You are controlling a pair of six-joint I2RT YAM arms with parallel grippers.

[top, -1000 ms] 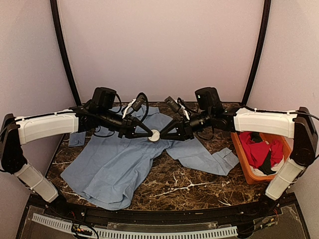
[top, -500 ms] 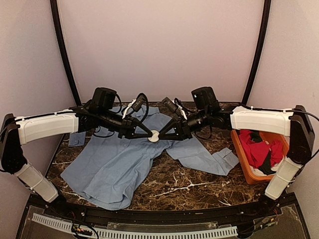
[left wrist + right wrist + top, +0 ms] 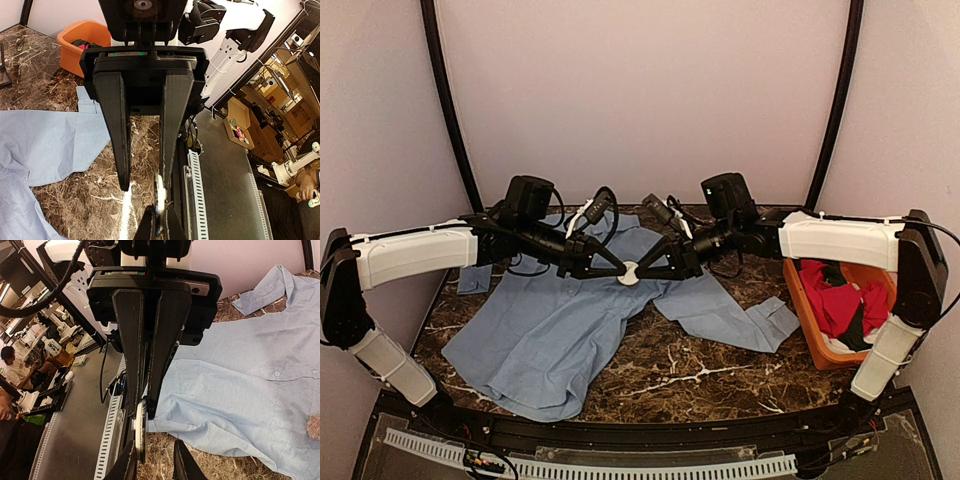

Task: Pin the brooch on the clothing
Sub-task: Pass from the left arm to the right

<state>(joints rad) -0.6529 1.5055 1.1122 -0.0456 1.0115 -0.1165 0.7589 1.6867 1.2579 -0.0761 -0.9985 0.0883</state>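
Brooch point(image 3: 630, 271), a small flat white disc, hangs in mid-air at the centre of the scene, where your two claws meet tip to tip from either side. From above it shows a plain round face. From both wrist cameras it is edge-on, a thin pale sliver.

Your right claw point(image 3: 643, 270) has its two black fingers part open, one of them at the disc's rim. Your left claw point(image 3: 618, 268) is closed down to a narrow slot, with a finger lying against the brooch. You cannot tell from these views whether it pinches the disc.

Beneath the brooch lies the clothing point(image 3: 550, 335), a light blue long-sleeved button-up shirt. It is spread front-up and rumpled, its collar toward the far wall. One sleeve reaches right and ends in a cuff. The disc does not touch the cloth.

The shirt rests on a dark brown marble-patterned table point(image 3: 690, 375). At the table's right edge, apart from the cuff, sits an orange plastic bin point(image 3: 807, 335) holding a crumpled red garment point(image 3: 840, 300).
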